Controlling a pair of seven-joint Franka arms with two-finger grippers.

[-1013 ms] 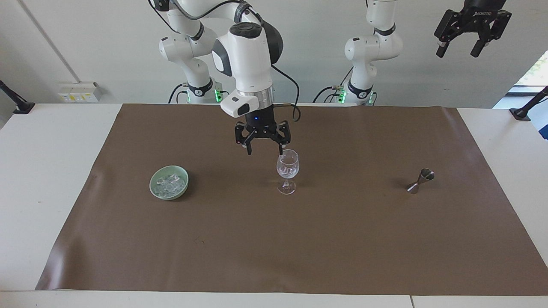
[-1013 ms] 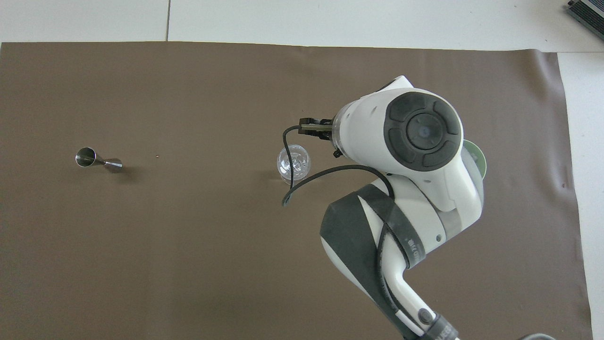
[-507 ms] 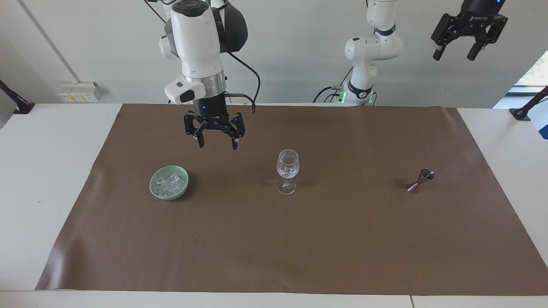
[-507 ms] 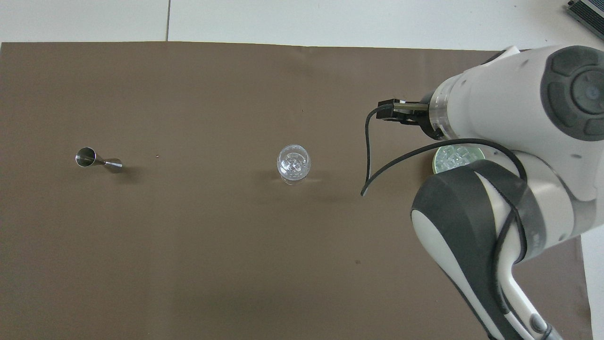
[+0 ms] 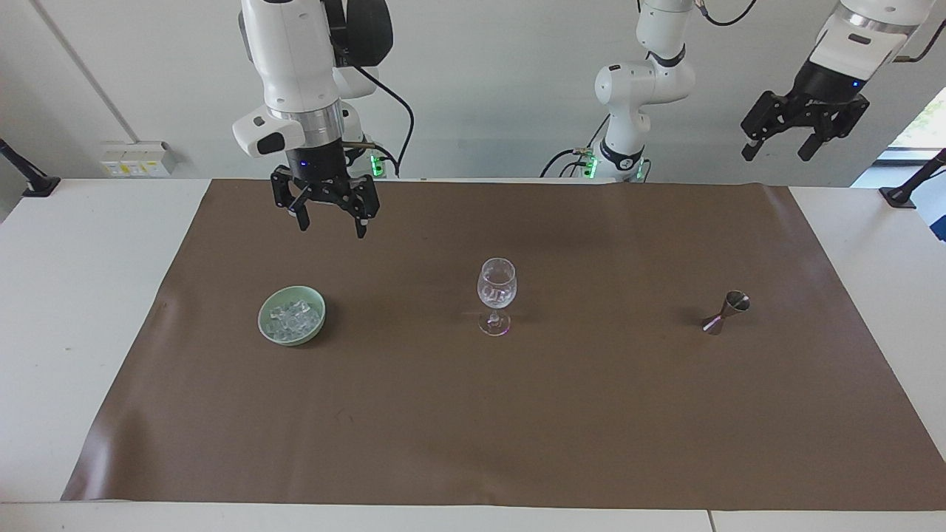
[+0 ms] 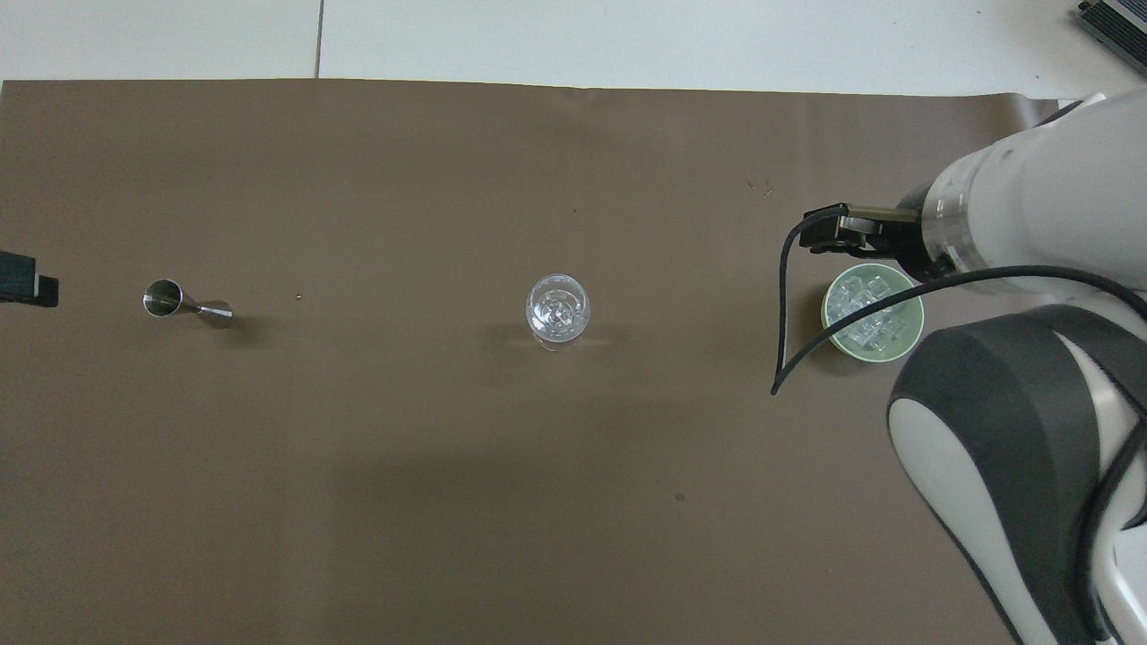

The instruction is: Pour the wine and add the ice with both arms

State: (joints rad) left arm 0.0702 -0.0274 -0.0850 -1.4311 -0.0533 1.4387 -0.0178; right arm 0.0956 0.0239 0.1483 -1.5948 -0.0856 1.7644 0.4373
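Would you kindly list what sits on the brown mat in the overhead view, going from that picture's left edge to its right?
Metal jigger → wine glass with ice in it → pale green bowl of ice cubes.

A matt brown mat (image 5: pixel 517 414), smooth like paper or vinyl, covers the white table (image 5: pixel 74 295). At centre frame stands a clear, glossy wine glass (image 5: pixel 497 295); right of it a polished metal jigger (image 5: pixel 726 312). At left, glassy ice (image 5: pixel 294 319) fills a pale green glazed bowl (image 5: pixel 266 329). Glossy white plastic shells clad both arms.
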